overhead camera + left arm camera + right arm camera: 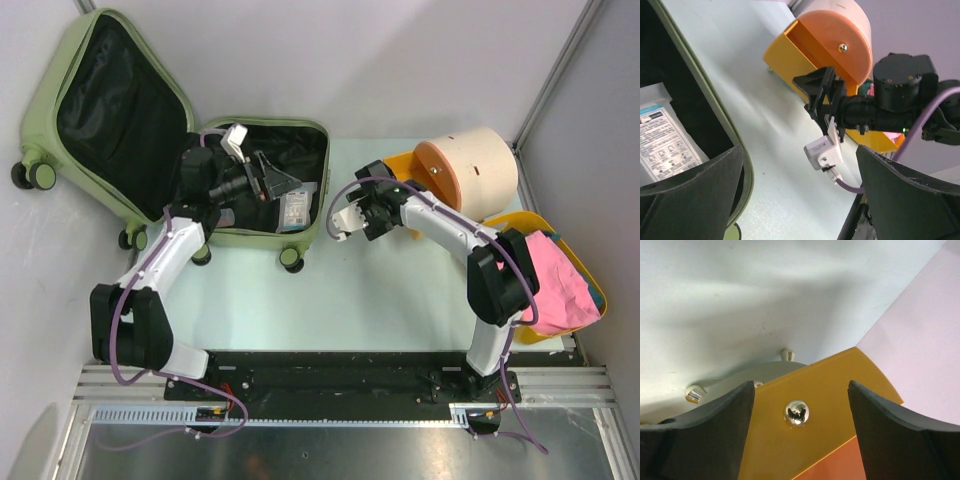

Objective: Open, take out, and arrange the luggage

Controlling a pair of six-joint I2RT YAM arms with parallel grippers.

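The large pale sage-green hard-shell suitcase (110,115) lies open at the far left of the pale green tabletop (380,300). Its lid is thrown back to the left with the black fabric lining showing, and small black-and-green wheels (40,177) sit at the lid's outer corner. In the suitcase's base half lie a white printed packet (293,207) and some dark items too jumbled to tell apart.

The left gripper (800,150) hangs over that base half, toward the suitcase's right rim; its black fingers (695,190) are spread wide with nothing between them.

The right gripper (801,390) is over the tabletop just right of the suitcase, apart from the shell; its dark fingers (705,435) also stand apart and pinch nothing. Beyond them shows the yellow front of a pulled-out drawer with a round silver knob (796,412).

Further right of the suitcase, a cream cylindrical drum with an orange end (480,160) lies on its side by that drawer. Well to the suitcase's right, a yellow plastic basket (525,222) holds a crumpled pink cloth (560,280).
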